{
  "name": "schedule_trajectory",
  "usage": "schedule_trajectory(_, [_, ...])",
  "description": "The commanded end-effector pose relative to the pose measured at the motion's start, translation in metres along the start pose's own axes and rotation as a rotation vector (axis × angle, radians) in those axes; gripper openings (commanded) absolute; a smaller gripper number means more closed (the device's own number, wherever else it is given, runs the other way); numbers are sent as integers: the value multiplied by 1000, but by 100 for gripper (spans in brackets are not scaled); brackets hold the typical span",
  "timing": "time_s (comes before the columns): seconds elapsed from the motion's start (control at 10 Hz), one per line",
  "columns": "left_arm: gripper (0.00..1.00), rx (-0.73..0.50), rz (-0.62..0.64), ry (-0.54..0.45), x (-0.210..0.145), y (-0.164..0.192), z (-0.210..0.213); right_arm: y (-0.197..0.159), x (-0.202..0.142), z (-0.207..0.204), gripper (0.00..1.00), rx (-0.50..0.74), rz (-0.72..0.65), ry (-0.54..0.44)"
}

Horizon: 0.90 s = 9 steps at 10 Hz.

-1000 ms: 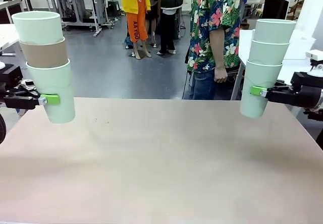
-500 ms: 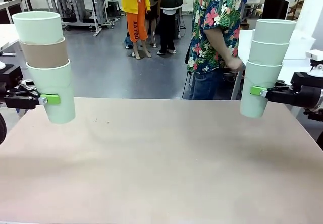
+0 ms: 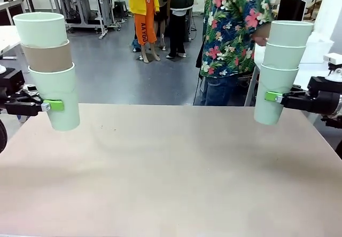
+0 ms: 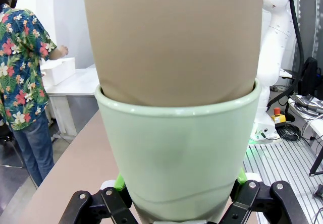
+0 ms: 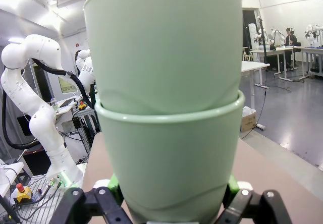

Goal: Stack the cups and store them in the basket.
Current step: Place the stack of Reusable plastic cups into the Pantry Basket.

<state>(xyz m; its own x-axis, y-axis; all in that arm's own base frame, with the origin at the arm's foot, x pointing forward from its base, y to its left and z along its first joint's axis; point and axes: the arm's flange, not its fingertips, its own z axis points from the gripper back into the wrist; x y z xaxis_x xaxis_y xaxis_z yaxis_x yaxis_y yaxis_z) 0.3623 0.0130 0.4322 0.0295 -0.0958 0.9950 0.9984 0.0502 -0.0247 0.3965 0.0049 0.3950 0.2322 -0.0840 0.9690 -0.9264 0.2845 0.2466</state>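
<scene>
The left gripper (image 3: 59,107) is clamped across the lower part of a pale green cup (image 3: 56,90), one green pad (image 3: 53,105) pressed flat on its near wall. In the left wrist view the black fingers hug that cup from both sides near its base. A tan cup (image 3: 47,57) sits nested inside it, and a top green cup (image 3: 40,28) is nested inside the tan one. This stack of three stands upright at the left edge of the table (image 3: 171,162) and appears to be held well above its surface.

The right gripper (image 3: 269,96) is likewise closed on the lower right cup (image 3: 273,101), gripping it about halfway up. The middle right cup (image 3: 283,55) is nested in it and the upper right cup (image 3: 289,32) in that one, all pale green and upright, at the table's right edge.

The two stacks are well apart, with bare table between them. Beyond the far edge a person (image 3: 232,29) in a flowered shirt stands just behind the right stack, bent toward a white side table (image 4: 75,85).
</scene>
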Motion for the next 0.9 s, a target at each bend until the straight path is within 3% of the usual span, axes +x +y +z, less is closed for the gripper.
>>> schedule_trajectory(0.0, [85,-1,-10,-6,4,-1,0,1,3,0,86,0,7,-5])
schedule_trajectory(0.8, [85,-1,-10,-6,4,-1,0,1,3,0,86,0,7,-5])
